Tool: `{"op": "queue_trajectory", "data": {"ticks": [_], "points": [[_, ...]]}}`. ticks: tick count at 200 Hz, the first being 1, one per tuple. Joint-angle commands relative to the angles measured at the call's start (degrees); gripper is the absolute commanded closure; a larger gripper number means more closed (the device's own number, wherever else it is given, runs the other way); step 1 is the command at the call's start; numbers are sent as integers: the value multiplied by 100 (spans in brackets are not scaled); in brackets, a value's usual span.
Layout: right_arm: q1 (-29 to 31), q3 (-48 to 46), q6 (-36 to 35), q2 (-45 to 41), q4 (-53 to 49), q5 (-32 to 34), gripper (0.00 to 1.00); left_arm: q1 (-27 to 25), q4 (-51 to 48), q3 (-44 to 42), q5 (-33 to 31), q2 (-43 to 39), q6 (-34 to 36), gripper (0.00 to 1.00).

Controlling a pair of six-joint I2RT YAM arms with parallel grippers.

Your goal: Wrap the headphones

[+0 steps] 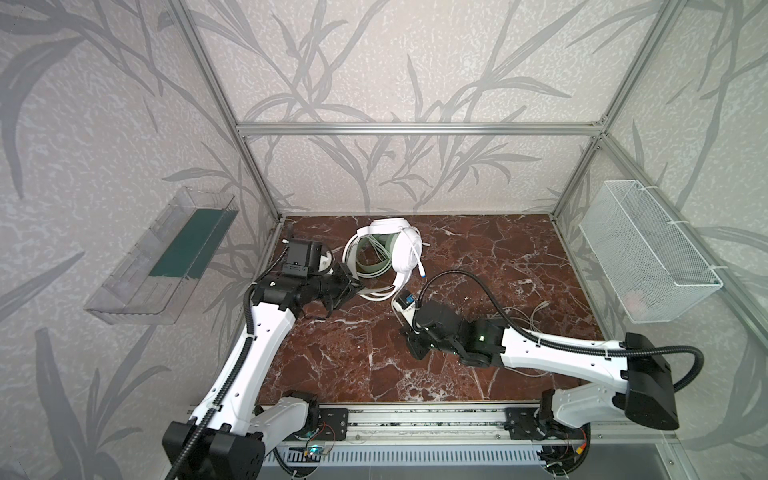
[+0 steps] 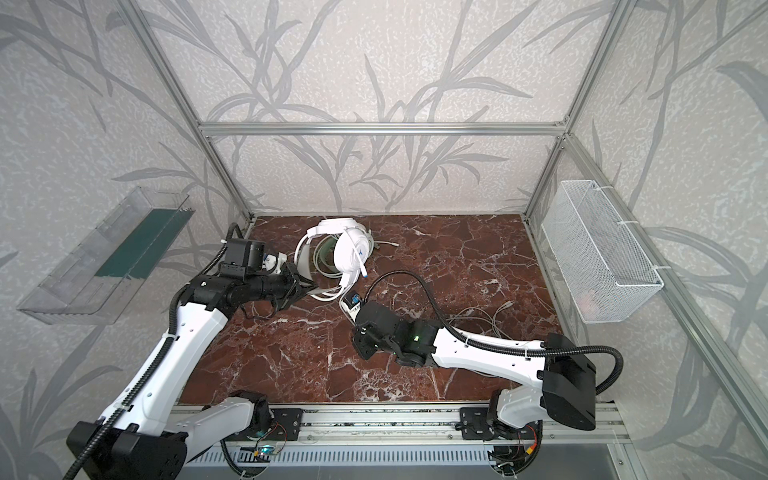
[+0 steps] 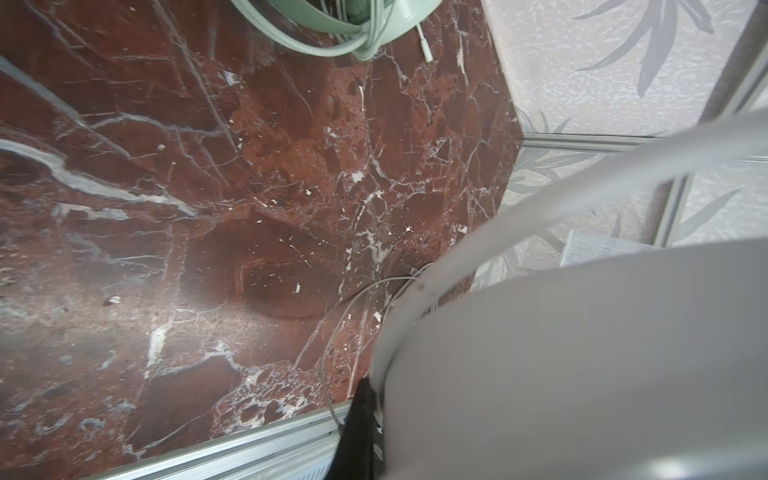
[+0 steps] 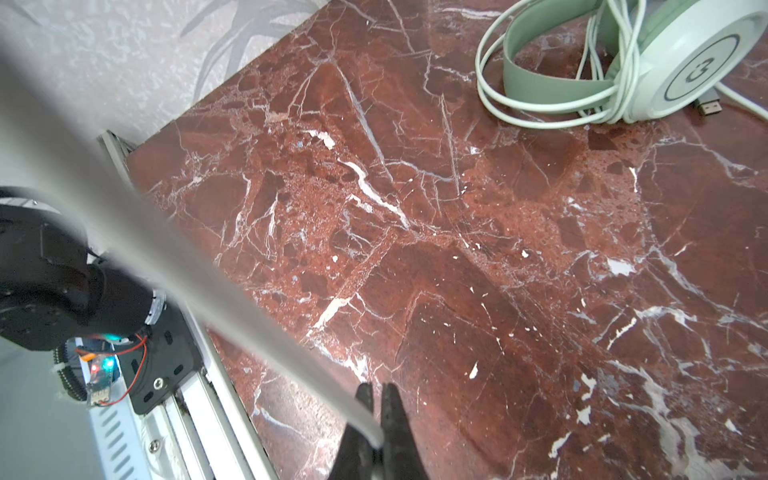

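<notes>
The white headphones (image 1: 405, 253) (image 2: 353, 249) are held up over the back of the marble table, in front of the mint-green headphones (image 1: 374, 266) (image 2: 328, 253) (image 4: 681, 70) (image 3: 332, 25), whose cable is looped round the headband. My left gripper (image 1: 353, 286) (image 2: 305, 289) (image 3: 370, 390) is shut on the white headphones' lower part, which fills its wrist view as a blurred grey mass. My right gripper (image 1: 406, 330) (image 2: 358, 328) (image 4: 377, 390) is shut on the white cable (image 4: 249, 299) that hangs down from the raised cup. A blue-tipped plug (image 1: 422, 270) dangles beside that cup.
A thin loose cable (image 1: 536, 316) lies on the table (image 1: 498, 257) behind my right forearm. A white wire basket (image 1: 648, 253) hangs on the right wall and a clear plastic bin (image 1: 162, 257) on the left wall. An aluminium rail (image 1: 415, 415) runs along the front edge.
</notes>
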Motion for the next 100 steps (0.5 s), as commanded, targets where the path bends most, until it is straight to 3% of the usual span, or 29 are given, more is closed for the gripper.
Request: {"op": "queue_trajectory", "data": {"ticks": [1,49,100], "points": [[210,91,-380,-108,-666,-34,100,33,68,287,-191,23,96,100],[278,250,-642,-281,-1086,-162,100,33,-757,504,-1243,29,550,100],[424,398,-1097,-586,-1535,216,100,33,-1110,662,-1636,181,882,100]]}}
